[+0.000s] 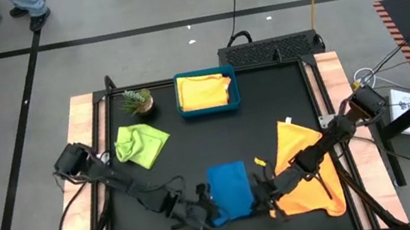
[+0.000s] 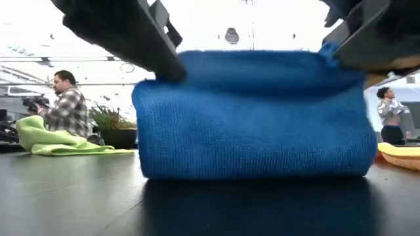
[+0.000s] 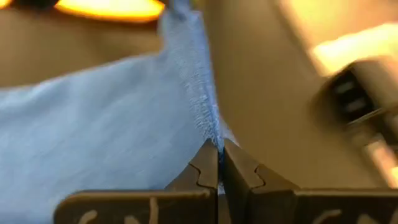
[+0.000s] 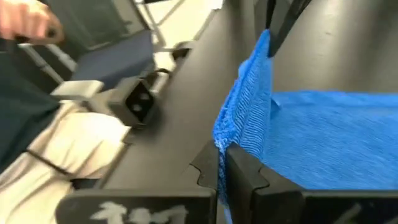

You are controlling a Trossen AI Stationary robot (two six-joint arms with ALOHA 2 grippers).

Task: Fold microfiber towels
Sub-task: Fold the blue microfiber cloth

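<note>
Black table (image 1: 272, 111) is carrying the blue towel (image 1: 230, 191) near its front edge. I am clamping my left end effector (image 1: 202, 211) and right end effector (image 1: 263, 192) on its opposite edges, lifting them.

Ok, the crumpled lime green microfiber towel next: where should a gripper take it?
Probably by the lime green towel's flat corner pointing toward the table's middle, coming straight down from above. That edge lies thin on the table, while the plant-side part is bunched.
</note>
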